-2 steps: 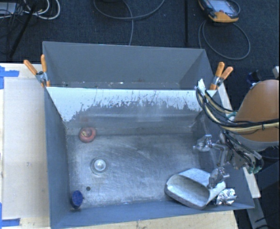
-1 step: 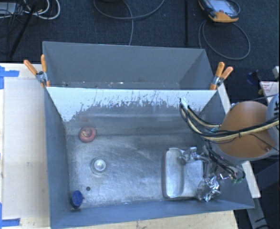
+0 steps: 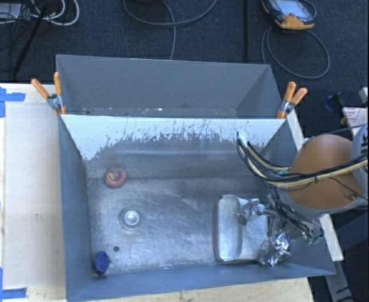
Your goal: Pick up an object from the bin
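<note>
Here your arm (image 3: 325, 173) reaches down into the bin (image 3: 171, 96) at its front right corner. You cannot tell whether the jaws are open or closed, or whether they have hold of anything. Just beside them, to the left, a pale grey oblong tray (image 3: 229, 230) lies by the front wall. Well apart, toward the left wall, you have a reddish disc (image 3: 115, 178), a clear round cap (image 3: 131, 218) and, in the front left corner, a blue piece (image 3: 100, 262)
</note>
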Controlling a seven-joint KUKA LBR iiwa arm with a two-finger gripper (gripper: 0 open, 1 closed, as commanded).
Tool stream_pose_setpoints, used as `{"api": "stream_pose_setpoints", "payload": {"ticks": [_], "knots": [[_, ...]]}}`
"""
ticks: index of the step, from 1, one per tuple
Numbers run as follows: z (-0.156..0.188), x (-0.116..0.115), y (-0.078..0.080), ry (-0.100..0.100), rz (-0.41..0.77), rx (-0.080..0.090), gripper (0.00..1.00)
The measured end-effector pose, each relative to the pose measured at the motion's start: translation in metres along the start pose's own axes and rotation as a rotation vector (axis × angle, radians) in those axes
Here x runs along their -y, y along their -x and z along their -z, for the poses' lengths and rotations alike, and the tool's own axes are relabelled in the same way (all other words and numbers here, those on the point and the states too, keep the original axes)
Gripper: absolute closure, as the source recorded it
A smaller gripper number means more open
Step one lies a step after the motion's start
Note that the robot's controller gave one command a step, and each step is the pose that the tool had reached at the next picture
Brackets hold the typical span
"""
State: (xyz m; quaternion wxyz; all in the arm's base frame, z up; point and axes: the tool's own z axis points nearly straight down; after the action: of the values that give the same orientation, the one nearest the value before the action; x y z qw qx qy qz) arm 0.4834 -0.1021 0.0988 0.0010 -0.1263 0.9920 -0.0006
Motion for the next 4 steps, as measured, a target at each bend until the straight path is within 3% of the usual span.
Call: {"api": "stream_pose_setpoints", "payload": {"ticks": [1,2,3,4], "knots": [[0.006,0.004,-0.003,0.001,0.02,-0.004,1.0],[0.111,-0.025,0.006,0.001,0.392,0.001,1.0],[0.06,0.041,0.036,0.001,0.325,-0.001,1.0],[0.063,0.038,0.036,0.003,0.327,-0.001,0.0]]}}
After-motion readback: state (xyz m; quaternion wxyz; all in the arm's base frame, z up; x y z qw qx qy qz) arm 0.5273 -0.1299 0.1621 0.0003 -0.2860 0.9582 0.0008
